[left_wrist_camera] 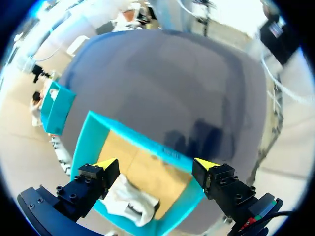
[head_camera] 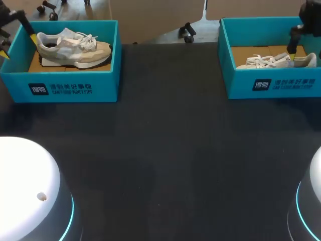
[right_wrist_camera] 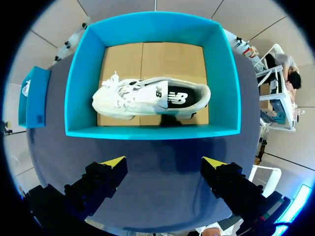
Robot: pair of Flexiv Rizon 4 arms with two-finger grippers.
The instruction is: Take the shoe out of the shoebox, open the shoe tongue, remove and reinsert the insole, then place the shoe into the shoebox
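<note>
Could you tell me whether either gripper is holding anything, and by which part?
Nothing is held. The left gripper stands open over the teal cardboard shoebox with the beige sneaker; the right gripper stands open by the white sneaker.

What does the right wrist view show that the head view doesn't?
Only the right wrist view shows the white shoe whole from above, with its dark insole, and the right gripper open, its yellow tips wide apart. Only the head view shows the beige shoe whole in the left shoebox, with the left gripper at that box's far left corner. Both show the right shoebox, the white shoe in it, and the dark table.
</note>
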